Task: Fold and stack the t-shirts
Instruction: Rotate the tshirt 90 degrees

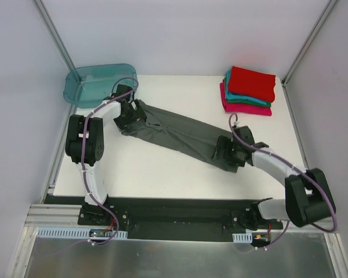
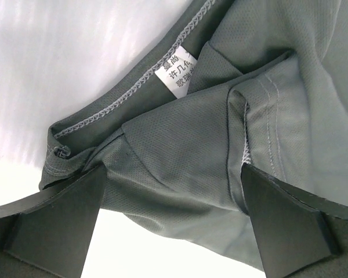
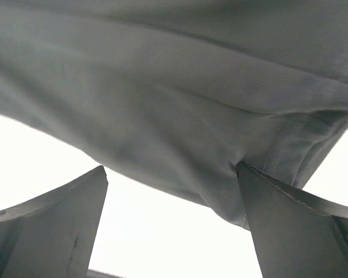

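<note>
We see the grey shirt [image 1: 180, 136] stretched between left gripper [image 2: 173, 174] and right gripper [image 3: 171, 169] — both spread wide.

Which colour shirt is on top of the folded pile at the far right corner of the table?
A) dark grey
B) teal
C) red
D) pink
C: the red t-shirt lies on top of the pile, with the teal t-shirt and then the magenta-pink t-shirt showing at the edges beneath it.
</note>
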`<action>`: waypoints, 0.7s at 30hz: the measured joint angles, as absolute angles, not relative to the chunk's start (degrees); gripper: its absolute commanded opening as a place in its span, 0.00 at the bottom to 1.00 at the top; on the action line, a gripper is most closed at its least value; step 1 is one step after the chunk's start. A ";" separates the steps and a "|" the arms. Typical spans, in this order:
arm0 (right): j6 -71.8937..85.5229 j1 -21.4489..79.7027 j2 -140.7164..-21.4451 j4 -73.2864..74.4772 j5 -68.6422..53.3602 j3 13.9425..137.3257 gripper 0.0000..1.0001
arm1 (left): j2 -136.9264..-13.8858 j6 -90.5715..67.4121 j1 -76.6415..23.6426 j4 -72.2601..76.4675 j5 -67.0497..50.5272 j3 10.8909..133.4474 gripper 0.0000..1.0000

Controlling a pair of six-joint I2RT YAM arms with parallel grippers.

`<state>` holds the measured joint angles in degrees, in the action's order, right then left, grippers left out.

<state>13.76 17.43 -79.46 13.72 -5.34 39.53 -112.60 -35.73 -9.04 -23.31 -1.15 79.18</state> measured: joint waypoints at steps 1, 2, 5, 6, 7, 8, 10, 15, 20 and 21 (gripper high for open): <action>15.00 19.29 -76.93 13.74 -5.32 37.41 0.96 | -113.27 -35.83 -8.99 -23.33 -1.91 80.07 0.99; 16.40 21.45 -74.41 13.72 -5.34 35.42 0.96 | -114.15 -36.07 -8.99 -23.38 -2.79 81.25 0.99; 21.78 29.52 -67.00 13.74 -5.80 30.00 0.96 | -117.25 -37.12 -8.99 -23.24 -5.67 85.76 0.78; 24.05 32.95 -64.79 13.87 -5.91 28.56 0.96 | -118.52 -37.54 -9.08 -23.22 -6.63 87.59 0.84; 26.39 36.73 -63.09 14.02 -6.22 27.46 0.96 | -119.57 -38.52 -9.28 -23.20 -7.29 89.12 0.94; 28.69 40.66 -62.06 14.09 -6.66 26.76 0.96 | -121.05 -38.98 -9.65 -23.14 -7.53 91.09 0.99; 32.21 47.27 -61.82 14.00 -7.44 26.44 0.96 | -124.20 -40.47 -10.59 -23.27 -8.78 95.72 0.99; 34.72 59.96 -68.95 13.26 -10.61 30.57 0.96 | -131.85 -43.27 -13.63 -23.38 -9.04 107.81 0.99; 31.09 63.33 -73.67 14.61 -10.63 36.45 0.96 | -132.40 -43.44 -14.79 -25.45 -6.72 109.14 0.99; 29.93 63.35 -72.88 15.11 -10.13 37.06 0.96 | -132.14 -43.16 -14.76 -25.91 -6.39 109.14 0.99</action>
<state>29.93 63.35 -72.88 15.11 -10.13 37.06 -132.14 -43.16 -14.76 -25.91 -6.39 109.14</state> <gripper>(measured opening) 0.961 0.990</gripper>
